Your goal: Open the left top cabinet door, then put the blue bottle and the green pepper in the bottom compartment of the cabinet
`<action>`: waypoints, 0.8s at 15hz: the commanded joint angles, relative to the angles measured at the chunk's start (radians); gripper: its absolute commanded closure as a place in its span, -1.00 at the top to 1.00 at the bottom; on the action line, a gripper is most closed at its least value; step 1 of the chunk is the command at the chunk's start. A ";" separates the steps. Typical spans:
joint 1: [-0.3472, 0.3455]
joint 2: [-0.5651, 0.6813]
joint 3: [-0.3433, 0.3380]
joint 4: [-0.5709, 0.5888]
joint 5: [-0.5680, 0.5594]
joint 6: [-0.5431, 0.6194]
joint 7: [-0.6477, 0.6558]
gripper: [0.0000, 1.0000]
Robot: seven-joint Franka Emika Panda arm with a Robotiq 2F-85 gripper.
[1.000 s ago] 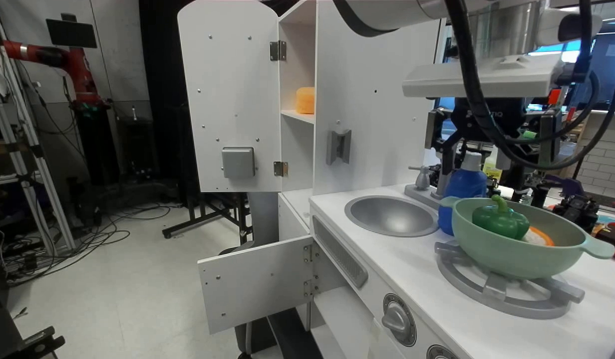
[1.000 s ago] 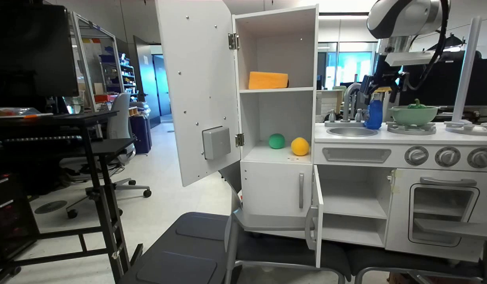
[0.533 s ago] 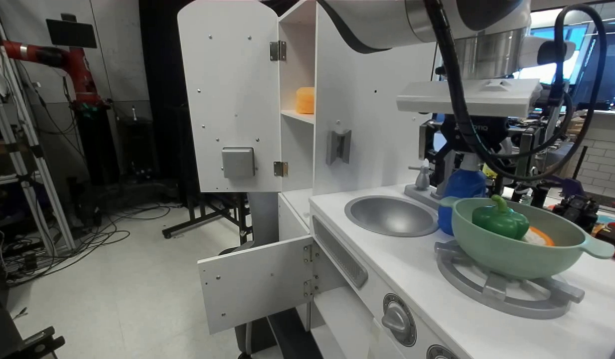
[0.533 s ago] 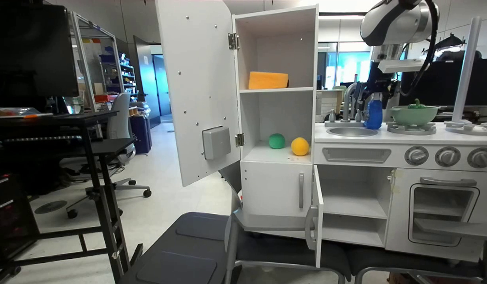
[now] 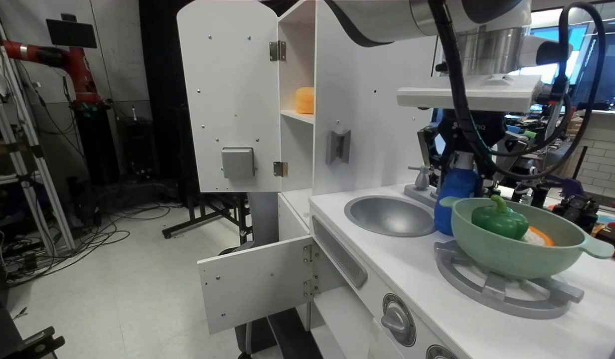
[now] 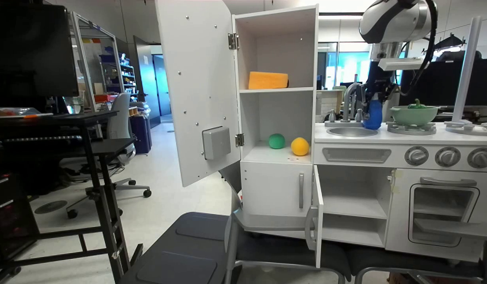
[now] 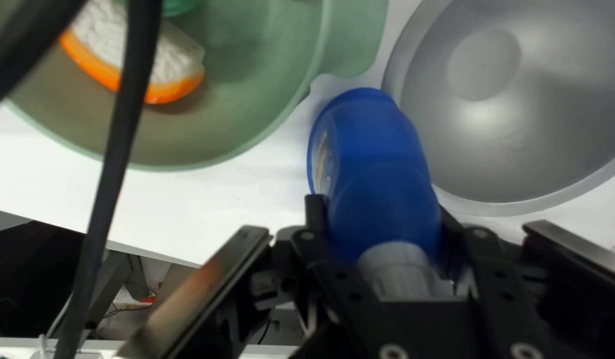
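Note:
The blue bottle (image 7: 370,139) stands upright on the white counter, between sink and bowl. My gripper (image 7: 382,214) is around its upper part from above, a dark finger pressed against each side. In both exterior views the blue bottle (image 5: 454,199) shows beneath the hand, partly covered by it. The green pepper (image 5: 499,219) lies in the pale green bowl. The left top cabinet door (image 6: 200,90) is swung wide on its hinges. The cabinet (image 6: 275,12) thus shows its bottom compartment (image 6: 285,114), where a green ball (image 6: 276,141) and a yellow ball (image 6: 300,146) rest.
Close beside the bottle are the pale green bowl (image 5: 532,252), on a grey burner, and the sink (image 5: 392,215). A faucet (image 6: 348,98) rises behind the sink. An orange block (image 6: 268,80) sits on the upper shelf. Below the counter, a small door (image 5: 257,284) juts outward.
The hand has come down and sideways over the blue bottle, and its fingers have closed in on it. The bottle has shifted slightly. Doors, bowl and pepper look the same.

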 commanded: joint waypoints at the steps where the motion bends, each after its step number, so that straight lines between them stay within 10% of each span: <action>1: -0.014 -0.013 0.019 0.028 0.020 -0.035 -0.021 -0.55; 12: 0.059 -0.372 0.106 -0.324 0.012 -0.019 -0.114 -0.55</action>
